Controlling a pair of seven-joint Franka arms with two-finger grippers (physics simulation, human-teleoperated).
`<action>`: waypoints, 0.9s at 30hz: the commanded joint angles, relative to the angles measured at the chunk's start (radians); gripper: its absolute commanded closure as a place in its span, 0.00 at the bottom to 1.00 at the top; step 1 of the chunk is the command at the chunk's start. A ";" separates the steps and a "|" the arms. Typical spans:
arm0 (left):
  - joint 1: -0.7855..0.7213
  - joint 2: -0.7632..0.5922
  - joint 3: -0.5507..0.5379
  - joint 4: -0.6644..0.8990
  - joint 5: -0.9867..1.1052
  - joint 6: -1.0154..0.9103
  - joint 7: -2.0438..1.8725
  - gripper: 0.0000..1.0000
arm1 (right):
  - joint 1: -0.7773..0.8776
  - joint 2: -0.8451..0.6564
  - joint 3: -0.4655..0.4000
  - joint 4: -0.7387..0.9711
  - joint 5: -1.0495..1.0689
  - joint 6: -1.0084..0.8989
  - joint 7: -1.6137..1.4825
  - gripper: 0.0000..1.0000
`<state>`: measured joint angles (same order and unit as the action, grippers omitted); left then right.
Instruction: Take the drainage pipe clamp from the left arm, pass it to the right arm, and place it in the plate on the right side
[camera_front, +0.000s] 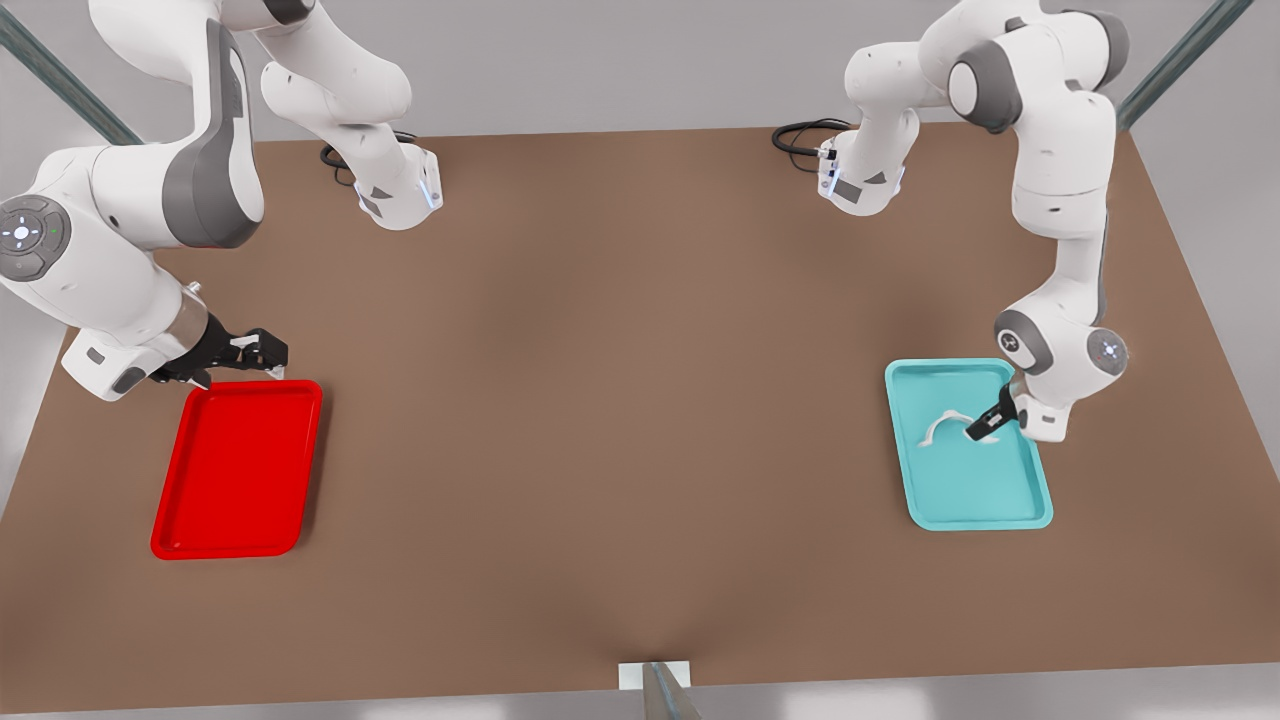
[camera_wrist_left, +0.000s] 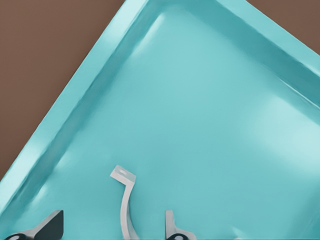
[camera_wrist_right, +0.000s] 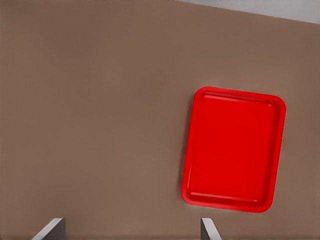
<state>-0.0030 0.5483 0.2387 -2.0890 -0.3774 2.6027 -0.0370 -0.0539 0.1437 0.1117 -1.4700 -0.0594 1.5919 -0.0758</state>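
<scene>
The drainage pipe clamp (camera_front: 941, 426), a small white arch, lies in the teal tray (camera_front: 1000, 500) on the front view's right. My left gripper (camera_front: 986, 424) is lowered into that tray at the clamp. In the left wrist view the clamp (camera_wrist_left: 126, 207) sits between the spread fingertips (camera_wrist_left: 47, 226) of the open left gripper (camera_wrist_left: 110, 232), which hold nothing. The red plate (camera_front: 240, 465) rests on the front view's left. My right gripper (camera_front: 255, 350) hovers open over the plate's far rim. The right wrist view shows the plate (camera_wrist_right: 232, 150) beyond the open right gripper (camera_wrist_right: 130, 235).
Both arm bases (camera_front: 400, 195) stand at the back of the brown table (camera_front: 620, 400), with black cables beside them. A wide stretch of bare tabletop separates the two trays. A small white mount (camera_front: 655, 675) sits at the table's front edge.
</scene>
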 joint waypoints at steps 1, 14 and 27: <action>-0.009 0.001 0.001 -0.028 -0.012 0.122 0.166 0.02 | 0.000 -0.001 0.000 0.000 0.001 -0.001 -0.010 0.00; -0.014 -0.018 0.002 -0.036 -0.012 0.116 0.172 0.38 | -0.001 0.000 0.000 0.000 0.001 -0.001 -0.012 0.00; -0.023 -0.015 0.001 -0.036 -0.012 0.116 0.134 0.79 | -0.003 0.020 0.009 0.036 0.000 0.003 -0.052 0.00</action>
<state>-0.0263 0.5346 0.2400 -2.1250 -0.3876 2.7180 0.0857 -0.0569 0.1643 0.1211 -1.4379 -0.0603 1.5950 -0.1012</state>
